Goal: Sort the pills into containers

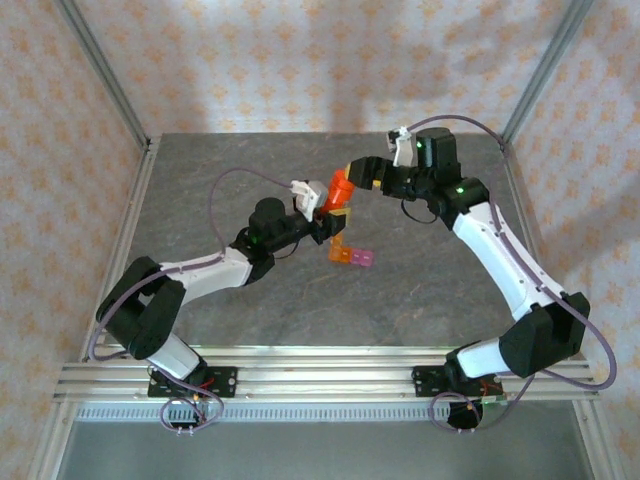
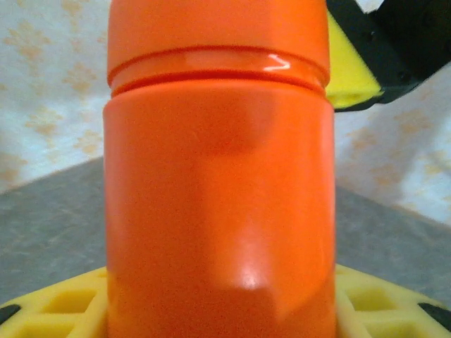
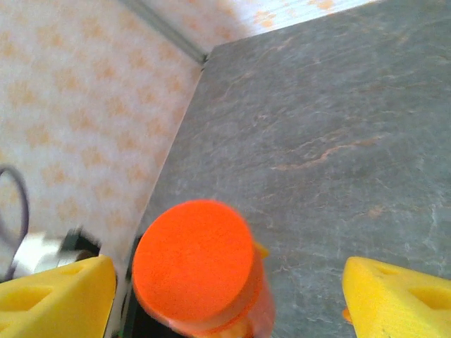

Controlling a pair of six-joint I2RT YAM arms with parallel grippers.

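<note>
1. Orange-red plastic marks the middle of the scene: a cylindrical bottle (image 1: 338, 190) is held upright above the grey table (image 1: 200, 180), clamped in the left gripper (image 1: 328, 207).
2. From its base at the near left, the left arm (image 1: 200, 272) runs low across the table, elbow bent, wrist pointing towards the centre.
3. In the left wrist view the bottle (image 2: 218, 211) stands between that gripper's yellow pads (image 2: 56, 304), which appear at the bottom on either side of it.
4. Rising from the near right, the right arm (image 1: 500, 255) arcs far out and bends back left, bringing the right gripper (image 1: 358, 172) to the top of the bottle.
5. In the right wrist view its yellow fingers (image 3: 56, 296) are spread wide on either side of the bottle's cap (image 3: 194, 264), with a gap visible on both sides; they grasp nothing.
6. On the table just below the bottle in the top view, the orange container (image 1: 339, 253) and the pink container (image 1: 362, 259) sit side by side, touching, free of both grippers.
</note>
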